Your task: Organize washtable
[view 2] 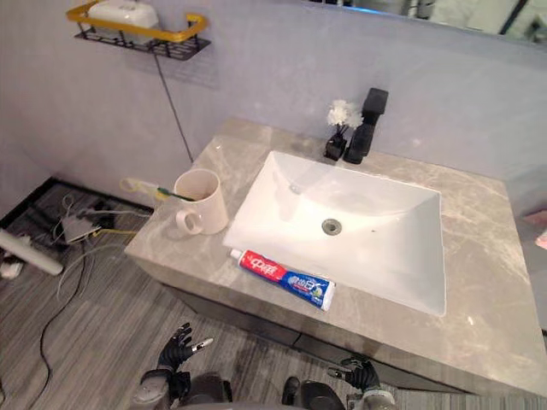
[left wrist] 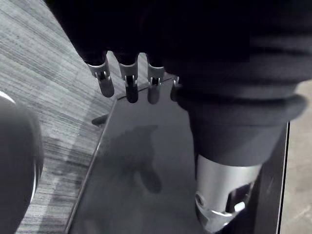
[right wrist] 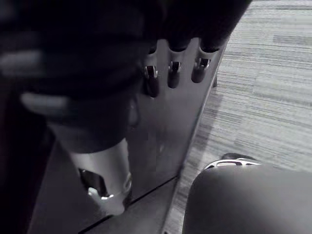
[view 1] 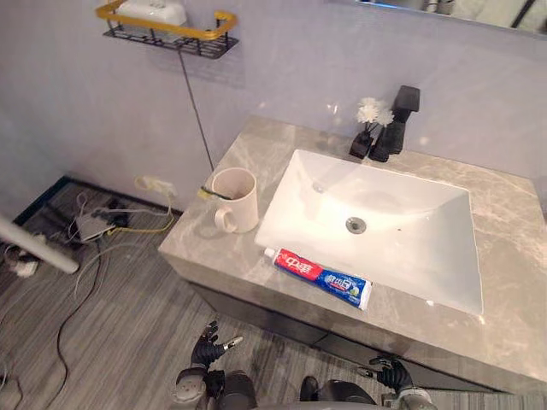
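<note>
A cream mug [view 1: 235,199] stands on the grey marble washtable [view 1: 513,231] left of the white sink [view 1: 427,256], with a toothbrush [view 1: 211,194] lying across its rim. A red and blue toothpaste tube [view 1: 322,278] lies along the sink's front edge. My left hand [view 1: 208,345] hangs low in front of the counter, below the mug, fingers relaxed and holding nothing. My right hand [view 1: 391,372] hangs low under the counter's front edge, fingers loose and empty. In the wrist views the fingers [left wrist: 127,85] of the left hand and fingers [right wrist: 173,73] of the right hand hang straight before the dark cabinet front.
A black faucet [view 1: 398,120] and a small black vase with white flowers [view 1: 369,124] stand behind the sink. A yellow-railed wall shelf [view 1: 167,32] holds a white item. Cables and a power strip [view 1: 90,226] lie on the floor to the left.
</note>
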Motion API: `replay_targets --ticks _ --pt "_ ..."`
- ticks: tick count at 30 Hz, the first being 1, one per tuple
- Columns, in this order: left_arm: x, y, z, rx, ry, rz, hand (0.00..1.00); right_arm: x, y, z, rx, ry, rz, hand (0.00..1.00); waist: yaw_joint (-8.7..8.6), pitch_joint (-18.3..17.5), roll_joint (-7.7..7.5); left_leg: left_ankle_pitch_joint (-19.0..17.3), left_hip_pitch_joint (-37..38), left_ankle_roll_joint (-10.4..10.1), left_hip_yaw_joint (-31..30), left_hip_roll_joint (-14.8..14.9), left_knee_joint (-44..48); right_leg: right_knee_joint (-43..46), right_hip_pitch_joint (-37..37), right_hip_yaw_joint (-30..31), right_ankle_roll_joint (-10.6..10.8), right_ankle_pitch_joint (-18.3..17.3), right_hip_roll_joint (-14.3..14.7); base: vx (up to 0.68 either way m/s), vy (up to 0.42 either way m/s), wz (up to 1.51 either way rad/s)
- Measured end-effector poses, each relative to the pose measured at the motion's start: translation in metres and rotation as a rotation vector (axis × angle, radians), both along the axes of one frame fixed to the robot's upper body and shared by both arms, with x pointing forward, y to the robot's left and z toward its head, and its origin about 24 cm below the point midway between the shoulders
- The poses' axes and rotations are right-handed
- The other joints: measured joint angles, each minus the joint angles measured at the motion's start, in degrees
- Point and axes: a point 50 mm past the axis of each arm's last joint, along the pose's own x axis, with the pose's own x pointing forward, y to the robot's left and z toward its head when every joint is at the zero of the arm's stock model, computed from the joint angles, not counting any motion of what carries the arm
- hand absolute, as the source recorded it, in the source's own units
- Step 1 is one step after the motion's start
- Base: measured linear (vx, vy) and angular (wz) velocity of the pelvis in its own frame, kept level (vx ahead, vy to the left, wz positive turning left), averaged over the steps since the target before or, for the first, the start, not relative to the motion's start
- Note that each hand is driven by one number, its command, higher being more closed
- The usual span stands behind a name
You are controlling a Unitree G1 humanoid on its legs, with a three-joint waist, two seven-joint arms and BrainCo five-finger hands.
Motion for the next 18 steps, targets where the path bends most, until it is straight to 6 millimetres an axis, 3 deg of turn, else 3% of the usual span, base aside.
replay_targets --ticks 6,13,18 --pt "-0.007 0.001 -0.002 0.008 0.013 0.014 0.00 -0.003 0.004 0.001 0.007 -0.011 -0.009 0.00 0.04 -0.87 -0.34 -0.26 3.10 2.10 5.82 -1.81 -2.19 -2.86 0.84 4.95 2.93 1.48 -1.82 0.11 0.156 -0.38" --pt "-0.016 -0.004 -0.007 -0.010 0.046 0.029 0.00 -0.012 -0.001 0.000 -0.001 0.006 -0.031 0.00 -0.02 -2.60 1.36 0.20 5.70 2.68 7.10 -1.84 -4.77 -4.94 2.23 6.37 3.13 2.21 -1.43 0.05 0.014 -0.14" --pt "-0.020 -0.010 -0.010 -0.026 0.065 0.028 0.00 -0.010 -0.001 0.000 0.000 0.002 -0.027 0.00 0.08 -3.26 1.69 2.12 6.80 2.63 7.68 -1.79 -7.61 -7.53 2.75 7.42 2.73 4.78 -0.80 -0.04 -0.011 -0.12"
